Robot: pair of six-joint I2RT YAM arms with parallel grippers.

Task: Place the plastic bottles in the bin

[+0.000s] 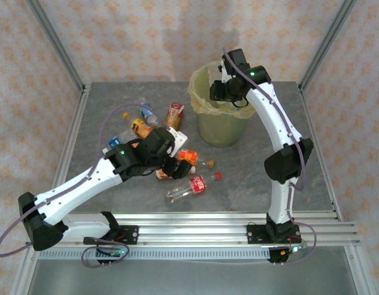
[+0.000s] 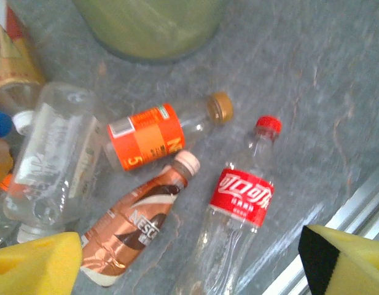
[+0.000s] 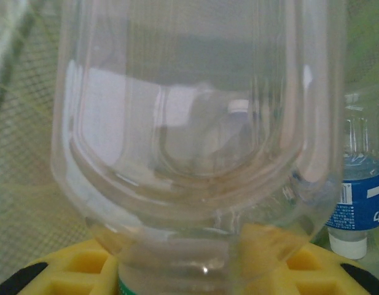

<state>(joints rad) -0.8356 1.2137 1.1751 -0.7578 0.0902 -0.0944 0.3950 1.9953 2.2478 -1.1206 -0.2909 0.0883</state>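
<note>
The right gripper (image 3: 189, 276) is holding a clear bottle (image 3: 195, 123) between its yellow fingers (image 3: 66, 270). The fingers are pressing on the neck end of the bottle from both sides. The gripper is hanging over the mouth of the bin (image 1: 223, 132), which is standing at the far side of the table (image 1: 300, 153). Behind the held bottle the yellowish bag (image 3: 29, 153) of the bin is showing, and inside the bin a blue-labelled bottle (image 3: 361, 203) is lying with its white cap down.

The left gripper (image 2: 189, 264) is spreading its jaws wide and is gripping nothing. It is hovering above the group of bottles in the middle of the table. Between its fingertips (image 2: 35, 267) a red-labelled bottle (image 2: 241, 196) with a red cap is lying flat. Just beside it, on the left, a brown bottle (image 2: 140, 221) with a white cap is lying, and an orange-labelled bottle (image 2: 149, 138) is resting beyond it, nearer to the bin. More to the left a clear crushed bottle (image 2: 51, 160) is lying against the others.
</note>
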